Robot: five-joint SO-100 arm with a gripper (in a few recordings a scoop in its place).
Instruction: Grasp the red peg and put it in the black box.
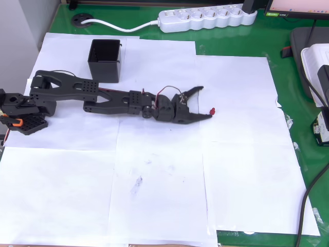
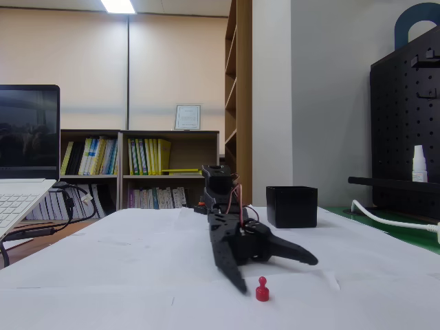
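The red peg [image 1: 212,110] stands upright on the white paper, also seen in the fixed view as a small red peg [image 2: 262,289] near the front. My black gripper [image 1: 204,102] is open, stretched out low over the table. Its lower fingertip [image 1: 208,115] ends just left of the peg; whether it touches is unclear. The upper finger [image 1: 194,91] points away above it. In the fixed view the gripper [image 2: 276,273] shows the peg just beside the near fingertip, with nothing between the jaws. The black box [image 1: 105,60] sits open-topped at the back left, behind the arm, also visible as the black box [image 2: 292,206].
White paper sheets [image 1: 154,180] cover a green table. A white power strip [image 1: 208,18] and its cable lie along the back edge. A laptop [image 2: 24,185] stands at the left of the fixed view, and other gear sits at the overhead view's right edge.
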